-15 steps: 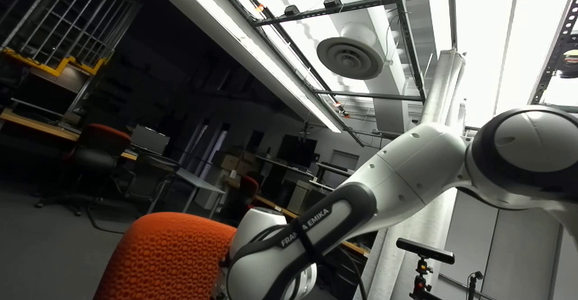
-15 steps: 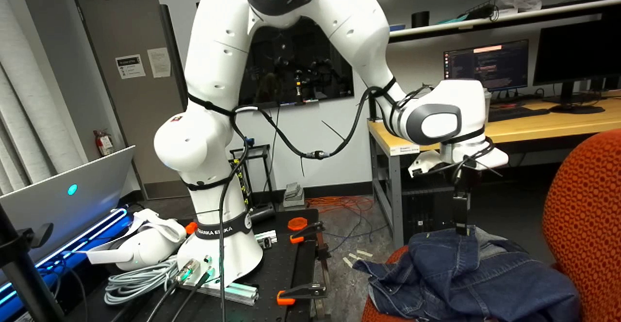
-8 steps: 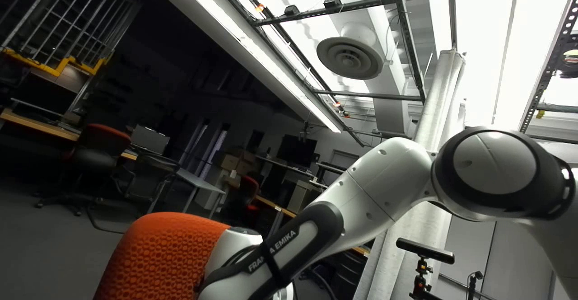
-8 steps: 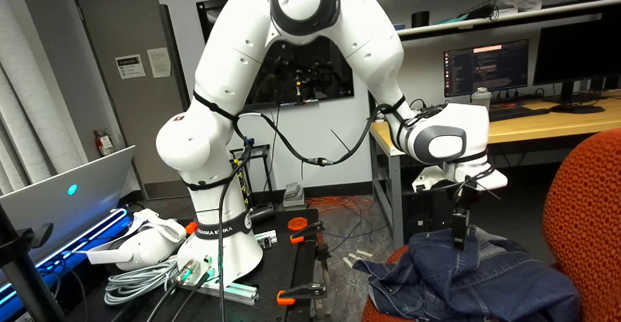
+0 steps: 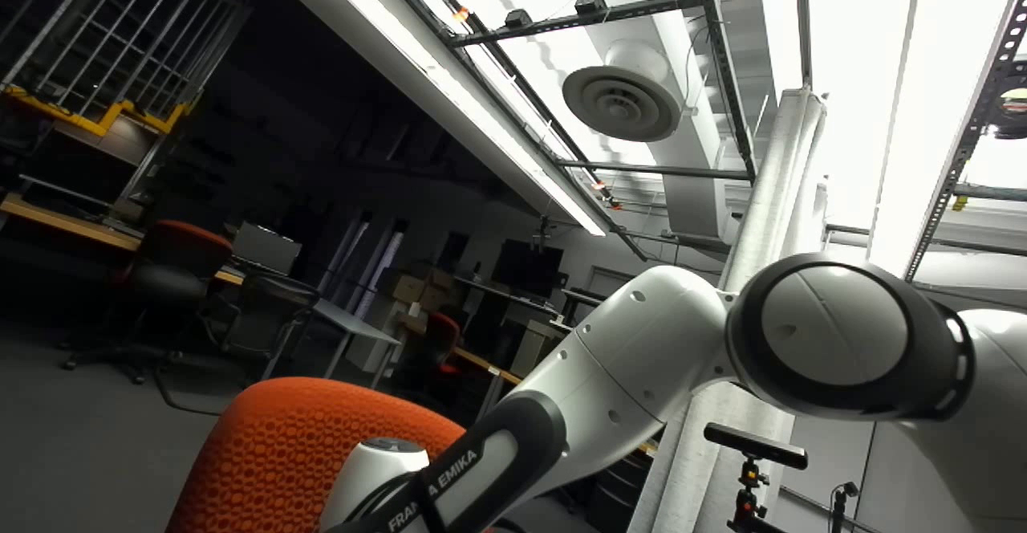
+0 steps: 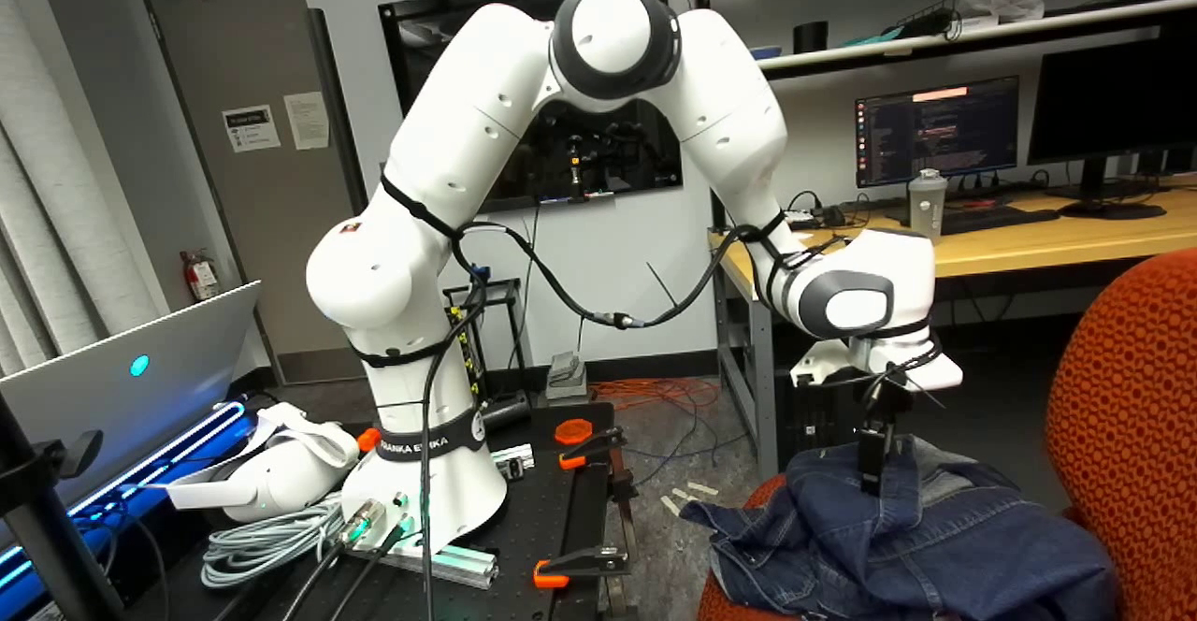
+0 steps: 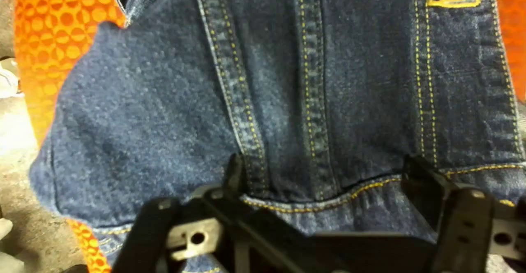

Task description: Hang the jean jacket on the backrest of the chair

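We see that the end effector has come lower and slightly farther from the backrest; its jaws stand wide, holding nothing. The jean jacket lies in front of this backrest, so we think that a grasp comes next.

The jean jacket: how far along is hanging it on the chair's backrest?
Looks done: the gripper is positioned at the jean jacket. In hand: likely the grasp; jaws stand apart, nothing looks clamped. Left: lifting and draping; the jacket lies on the seat, not over the backrest.
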Tool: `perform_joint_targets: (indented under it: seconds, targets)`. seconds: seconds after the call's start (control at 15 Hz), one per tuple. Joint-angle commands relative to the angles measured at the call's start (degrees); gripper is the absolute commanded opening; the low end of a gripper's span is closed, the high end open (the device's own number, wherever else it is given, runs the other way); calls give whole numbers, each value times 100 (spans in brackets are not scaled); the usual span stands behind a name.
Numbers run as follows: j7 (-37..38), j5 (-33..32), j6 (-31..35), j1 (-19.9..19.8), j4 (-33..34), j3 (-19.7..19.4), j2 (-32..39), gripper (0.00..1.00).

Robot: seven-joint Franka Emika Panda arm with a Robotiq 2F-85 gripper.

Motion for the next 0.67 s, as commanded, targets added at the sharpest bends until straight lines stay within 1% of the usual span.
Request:
perform_joint_targets:
  seconds: [0.0,0.07,0.33,0.6]
  targets:
    - [211,111,-208,172,418,-139,320,70]
    - [215,108,-175,177,431,-139,327,69]
    - [136,87,-11,144,323,-131,147,37]
    - [49,12,-51,99,134,-219,-212,8]
